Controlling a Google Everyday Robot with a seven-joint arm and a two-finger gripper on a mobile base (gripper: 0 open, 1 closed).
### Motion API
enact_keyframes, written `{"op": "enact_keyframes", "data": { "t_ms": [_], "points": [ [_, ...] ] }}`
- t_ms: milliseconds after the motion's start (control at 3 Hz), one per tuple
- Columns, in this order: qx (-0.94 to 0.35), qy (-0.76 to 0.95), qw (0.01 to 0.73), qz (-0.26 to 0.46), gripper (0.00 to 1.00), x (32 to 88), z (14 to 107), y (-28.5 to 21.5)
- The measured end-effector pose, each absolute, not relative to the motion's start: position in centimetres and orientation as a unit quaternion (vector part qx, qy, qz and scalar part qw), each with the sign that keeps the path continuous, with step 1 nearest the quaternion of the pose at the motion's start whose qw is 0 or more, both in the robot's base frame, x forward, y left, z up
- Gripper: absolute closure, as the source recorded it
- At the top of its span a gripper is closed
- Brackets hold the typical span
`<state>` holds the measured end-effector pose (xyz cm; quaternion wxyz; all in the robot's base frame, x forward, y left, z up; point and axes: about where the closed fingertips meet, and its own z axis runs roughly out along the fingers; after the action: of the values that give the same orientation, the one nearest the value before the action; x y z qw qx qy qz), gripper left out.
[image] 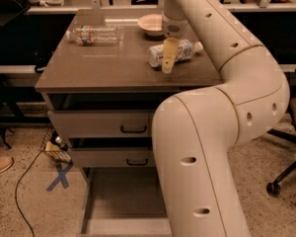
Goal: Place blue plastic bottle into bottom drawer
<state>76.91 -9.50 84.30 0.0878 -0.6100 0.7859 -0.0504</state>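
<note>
The blue plastic bottle (184,50) lies on its side on the right part of the cabinet top (98,65), its white cap pointing right. My gripper (168,58) hangs straight down from the arm and sits right over the bottle's left half, in front of it, tip close to the tabletop. The bottom drawer (122,197) is pulled out below, its flat grey floor showing. My arm's large white elbow hides the drawer's right side.
A clear bottle with a red-and-blue label (92,34) lies at the back left of the top. A pale bowl (149,22) sits at the back. Two shallower drawers with black handles (133,129) are slightly open. A chair base (282,174) stands at the right, and a blue X (59,177) and a cable lie on the floor at the left.
</note>
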Motion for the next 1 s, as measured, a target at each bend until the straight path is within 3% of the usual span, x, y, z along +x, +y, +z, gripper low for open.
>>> {"op": "enact_keyframes", "data": {
  "t_ms": [333,1000],
  "points": [
    [-0.604,0.791,0.089,-0.048,0.17,77.4,83.7,-10.3],
    [-0.588,0.801,0.109,-0.037,0.63,77.0,84.6,-12.9]
  ]
}}
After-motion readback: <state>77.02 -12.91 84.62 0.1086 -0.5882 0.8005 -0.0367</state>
